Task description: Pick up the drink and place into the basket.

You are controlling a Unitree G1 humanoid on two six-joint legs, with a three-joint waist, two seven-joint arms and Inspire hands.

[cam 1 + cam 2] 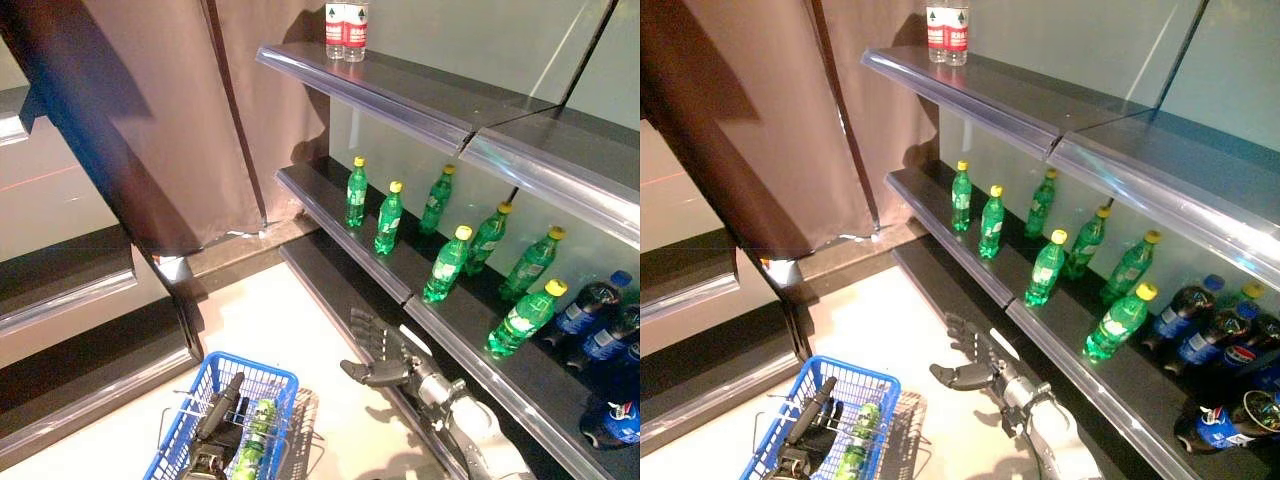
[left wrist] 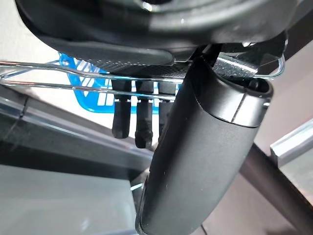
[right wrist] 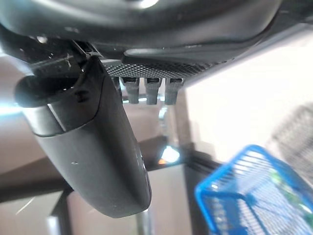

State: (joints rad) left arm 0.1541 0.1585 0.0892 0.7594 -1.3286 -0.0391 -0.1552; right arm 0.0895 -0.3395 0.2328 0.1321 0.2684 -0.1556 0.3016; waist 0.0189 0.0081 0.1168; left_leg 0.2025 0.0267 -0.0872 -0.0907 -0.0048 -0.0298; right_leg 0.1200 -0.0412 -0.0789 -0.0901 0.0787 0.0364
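A blue basket hangs low on my left, and my left hand is curled round its wire handle. One green drink bottle lies inside the basket. My right hand hovers open and empty to the right of the basket, just in front of the lower shelf edge. Its fingers are straight in the right wrist view, with the basket showing past them. Several green bottles stand upright on the middle shelf above and beyond that hand.
Dark cola bottles fill the shelf's right end. Two water bottles stand on the top shelf. The basket's grey lattice shadow falls on the floor at its right side. A brown curtain hangs at the left.
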